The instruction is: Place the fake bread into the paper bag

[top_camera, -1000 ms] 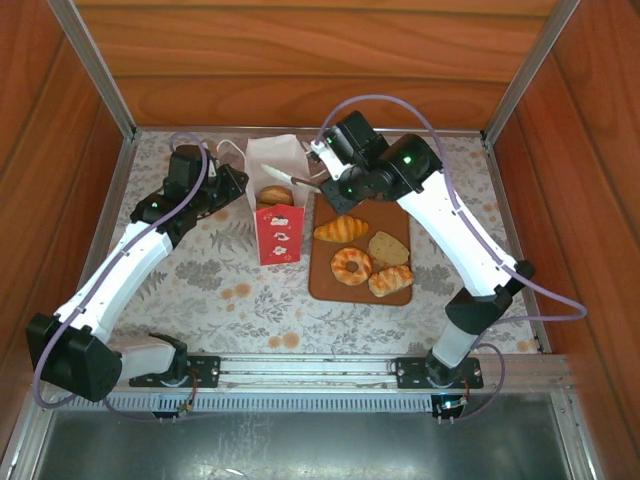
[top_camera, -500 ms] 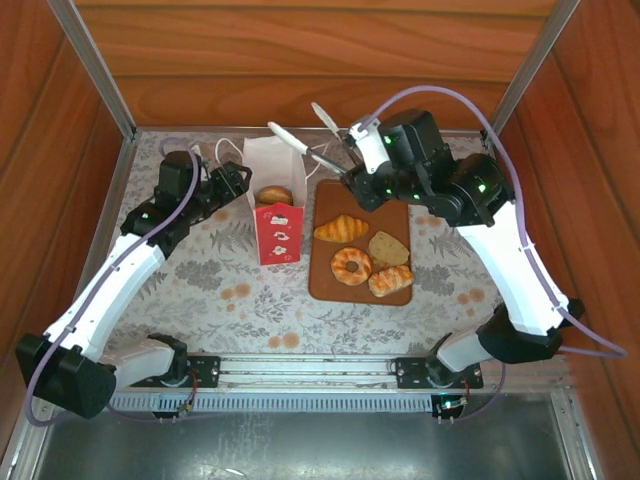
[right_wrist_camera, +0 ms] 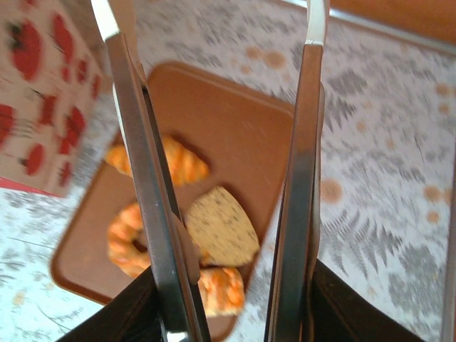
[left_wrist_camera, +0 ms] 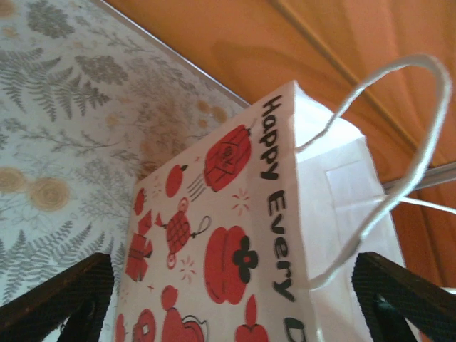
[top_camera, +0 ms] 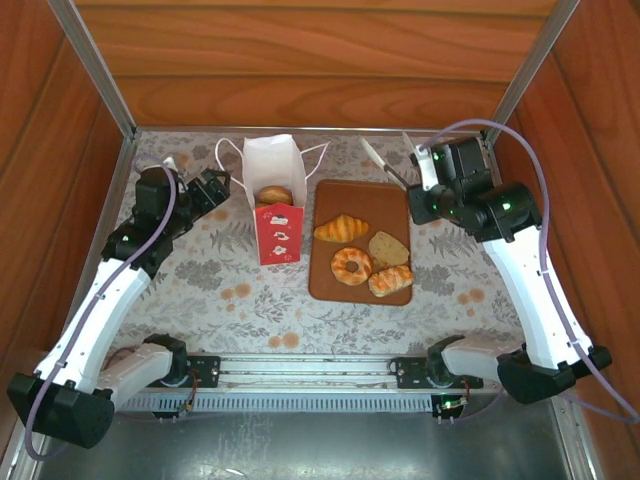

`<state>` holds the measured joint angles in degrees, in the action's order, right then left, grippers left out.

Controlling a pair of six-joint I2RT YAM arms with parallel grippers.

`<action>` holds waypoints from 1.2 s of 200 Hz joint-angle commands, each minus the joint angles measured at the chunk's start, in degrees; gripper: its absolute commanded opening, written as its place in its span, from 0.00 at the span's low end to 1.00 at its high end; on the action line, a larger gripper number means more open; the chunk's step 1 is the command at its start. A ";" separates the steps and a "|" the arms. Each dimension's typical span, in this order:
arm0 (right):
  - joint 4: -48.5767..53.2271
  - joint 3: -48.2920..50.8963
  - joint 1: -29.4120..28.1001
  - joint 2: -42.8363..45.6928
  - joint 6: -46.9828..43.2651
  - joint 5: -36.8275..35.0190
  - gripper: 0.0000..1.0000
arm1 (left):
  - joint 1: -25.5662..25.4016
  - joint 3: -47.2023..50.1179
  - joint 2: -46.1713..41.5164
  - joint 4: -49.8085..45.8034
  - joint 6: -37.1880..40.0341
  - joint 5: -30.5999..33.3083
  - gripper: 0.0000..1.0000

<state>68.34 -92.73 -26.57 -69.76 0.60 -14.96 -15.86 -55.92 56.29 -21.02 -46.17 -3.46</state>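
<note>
Top external: one bun (top_camera: 275, 194) in the paper bag (top_camera: 277, 238), four pastries (top_camera: 341, 229) wait on the board (top_camera: 375, 203); left jaws apart, right jaws clamp empty tongs (top_camera: 378, 158).

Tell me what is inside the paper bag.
One golden-brown bun shows in the open mouth of the paper bag, seen from above. Whatever lies beneath it is covered by the bun and the bag's walls.

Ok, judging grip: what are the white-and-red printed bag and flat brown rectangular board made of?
The white-and-red printed bag looks like matte paper: crisp folded edges, flat printed face. The flat brown rectangular board looks smooth and round-cornered, perhaps plastic or coated wood; unclear which.
</note>
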 commanded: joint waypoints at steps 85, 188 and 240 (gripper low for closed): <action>-13.81 21.96 4.42 7.32 -25.79 -1.29 0.49 | 1.80 -2.72 1.86 -0.44 2.67 -3.79 0.98; -15.86 27.62 6.83 8.24 -40.99 -1.28 0.44 | 1.54 -2.47 0.72 -0.34 -0.52 -13.04 0.99; -14.37 27.56 6.79 7.03 -50.26 1.93 0.44 | -3.42 -1.67 3.08 -0.35 -4.44 -12.11 0.98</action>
<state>54.37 -65.10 -20.16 -62.72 -42.76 -15.35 -16.64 -58.13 57.84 -21.50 -48.38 -15.22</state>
